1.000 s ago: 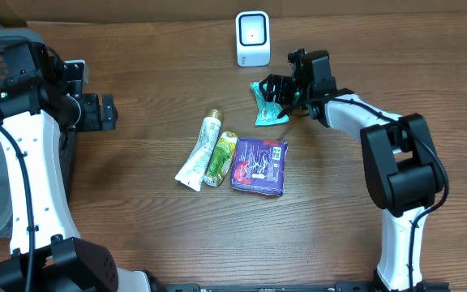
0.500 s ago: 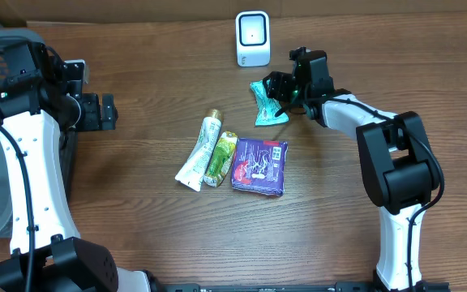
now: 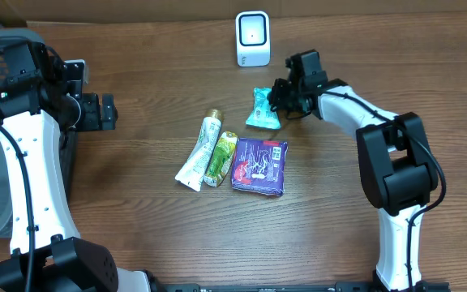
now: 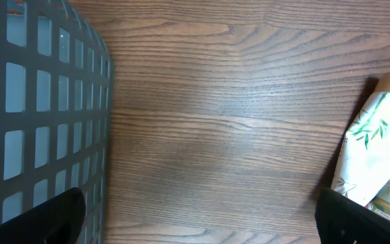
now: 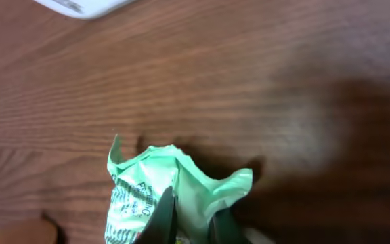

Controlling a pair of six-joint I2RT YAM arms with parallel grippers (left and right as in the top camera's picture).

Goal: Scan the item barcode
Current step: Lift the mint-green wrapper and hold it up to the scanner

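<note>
Green packet (image 3: 263,110) near scanner (image 3: 252,38) | right gripper (image 3: 280,100) clamped on its crimped edge, we judge to lift it toward scanner | left gripper (image 3: 104,112) apart, idle

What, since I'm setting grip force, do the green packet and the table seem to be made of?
The green packet: probably thin plastic film, slightly glossy; it is crumpled and has a jagged sealed edge. The table: wood or wood-look laminate, matte; continuous grain lines show.
</note>
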